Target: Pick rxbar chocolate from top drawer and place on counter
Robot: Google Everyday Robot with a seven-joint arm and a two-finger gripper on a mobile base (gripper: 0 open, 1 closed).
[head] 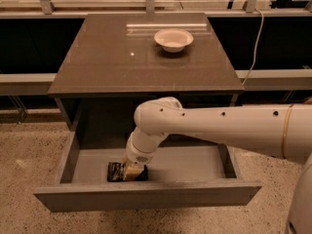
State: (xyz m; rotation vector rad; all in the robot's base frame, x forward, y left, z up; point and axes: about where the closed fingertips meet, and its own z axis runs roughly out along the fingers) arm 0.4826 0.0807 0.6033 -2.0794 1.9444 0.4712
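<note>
Rxbar chocolate [115, 172]: it lies flat on the drawer floor, directly under the claw and poking out to the claw's left. You can take it as not yet lifted.
Claw [133, 170]: it is down inside the drawer, right on top of the bar. It is clenched shut at the wrapper.
Top drawer [146, 199]: it stands pulled out. Its front panel is just in front of the claw, and bare grey floor runs off to the claw's right.
Counter [161, 72]: it is above and behind the claw, well apart from it, and there is no bar on it.
White bowl [173, 39]: it sits on the counter, up and to the right of the claw (leave it alone).
Arm [229, 126]: it comes in from the claw's right and bends down just above the claw.
Done: the drawer is open and the claw is at the bar.
Left: confirm the grip, lift the bar clear of the front panel, carry it up over the counter edge and set it on the slab. You are likely under halfway.
</note>
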